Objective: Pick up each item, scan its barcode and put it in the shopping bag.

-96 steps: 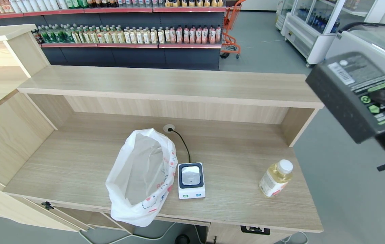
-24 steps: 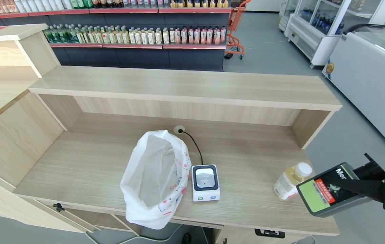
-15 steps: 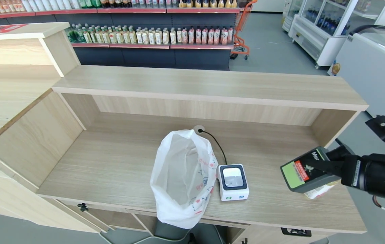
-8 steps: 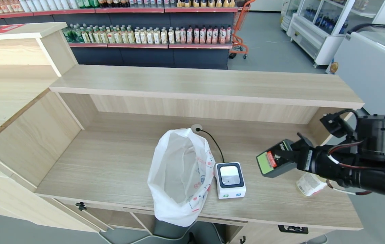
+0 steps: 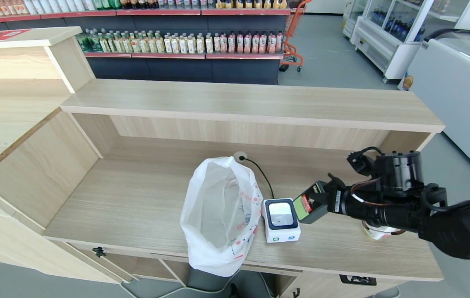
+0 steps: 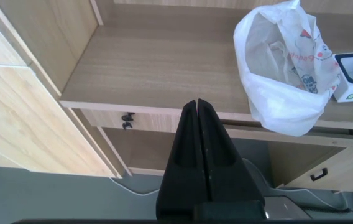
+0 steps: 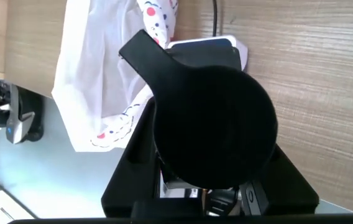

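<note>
While the left gripper [image 6: 197,112] is held high before the front of the counter [image 5: 135,194], its two fingers pressed together with nothing between them, the work of this moment lies with the other arm.

At the lower middle of the head view the shopping bag [image 5: 218,215] stands at the front edge of the counter, its mouth open upward. Just to the right of it, touching or almost touching, sits the scanner [image 5: 280,214] with its glass window facing up; a cable [image 5: 262,176] runs from it to a hole at the back.

Right of the scanner hangs the box [image 5: 310,203], dark with a green end. The right gripper [image 5: 321,198] is clamped on it, and the long axis of the box runs left to right, in line with the arm, the green end pointing at the scanner. The box is just beside the scanner's right edge and a little above it, not yet over the window.

So the window lies to the left of the box and slightly lower, and the right arm is by far the nearer one. I cannot tell which face carries the barcode; I judge that this face must be turned down over the glass.

At the lower right a bottle [image 5: 377,235] rests on the counter, mostly hidden behind the arm.
</note>
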Available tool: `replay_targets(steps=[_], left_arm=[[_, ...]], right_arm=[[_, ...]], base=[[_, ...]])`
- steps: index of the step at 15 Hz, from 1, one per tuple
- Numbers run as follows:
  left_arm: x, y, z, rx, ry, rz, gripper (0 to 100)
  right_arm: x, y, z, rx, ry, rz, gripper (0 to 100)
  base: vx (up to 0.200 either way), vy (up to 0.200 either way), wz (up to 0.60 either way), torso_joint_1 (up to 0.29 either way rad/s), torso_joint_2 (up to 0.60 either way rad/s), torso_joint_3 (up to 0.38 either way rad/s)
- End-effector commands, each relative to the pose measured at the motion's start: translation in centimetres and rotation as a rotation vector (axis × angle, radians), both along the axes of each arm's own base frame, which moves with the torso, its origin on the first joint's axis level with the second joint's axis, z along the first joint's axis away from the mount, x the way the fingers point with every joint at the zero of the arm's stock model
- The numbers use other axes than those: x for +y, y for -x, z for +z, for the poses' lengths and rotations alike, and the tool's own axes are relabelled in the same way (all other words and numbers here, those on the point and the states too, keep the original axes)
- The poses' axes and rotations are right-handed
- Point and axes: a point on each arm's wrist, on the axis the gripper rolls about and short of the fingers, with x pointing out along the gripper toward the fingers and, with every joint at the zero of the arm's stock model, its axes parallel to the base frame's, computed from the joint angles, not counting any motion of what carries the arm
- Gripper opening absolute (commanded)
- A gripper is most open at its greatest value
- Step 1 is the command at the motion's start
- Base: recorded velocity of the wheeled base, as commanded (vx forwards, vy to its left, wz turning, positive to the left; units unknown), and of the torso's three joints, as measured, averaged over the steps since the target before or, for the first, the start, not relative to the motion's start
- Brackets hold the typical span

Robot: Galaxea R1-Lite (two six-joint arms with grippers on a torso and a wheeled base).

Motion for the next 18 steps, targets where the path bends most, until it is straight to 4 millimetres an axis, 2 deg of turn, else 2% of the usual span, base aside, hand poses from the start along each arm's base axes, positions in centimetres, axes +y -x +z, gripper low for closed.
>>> replay_targets(steps=[1, 4, 9, 13, 18], left_arm=[[0.0, 0.0, 0.0, -0.001, 0.000, 0.000, 0], [0.0, 0.0, 0.0, 0.001, 0.000, 0.000, 0], [0.0, 0.0, 0.0, 0.002, 0.000, 0.000, 0], [0.0, 0.0, 0.0, 0.002, 0.000, 0.000, 0], [0.0, 0.0, 0.0, 0.002, 0.000, 0.000, 0]], right_arm=[[0.9, -0.8, -0.8, 0.017, 0.007, 0.019, 0], [1.9, -1.4, -1.1, 0.016, 0.008, 0.039, 0], [3.2, -2.5, -2.7, 0.021, 0.072, 0.018, 0], [3.9, -3.4, -2.7, 0.006, 0.072, 0.017, 0], [5.4, -3.3, -3.3, 0.013, 0.072, 0.058, 0]], base=[[0.000, 0.000, 0.00, 0.000, 0.00, 0.000], [0.000, 0.000, 0.00, 0.000, 0.00, 0.000], [0.000, 0.000, 0.00, 0.000, 0.00, 0.000], [0.000, 0.000, 0.00, 0.000, 0.00, 0.000], [0.000, 0.000, 0.00, 0.000, 0.00, 0.000]])
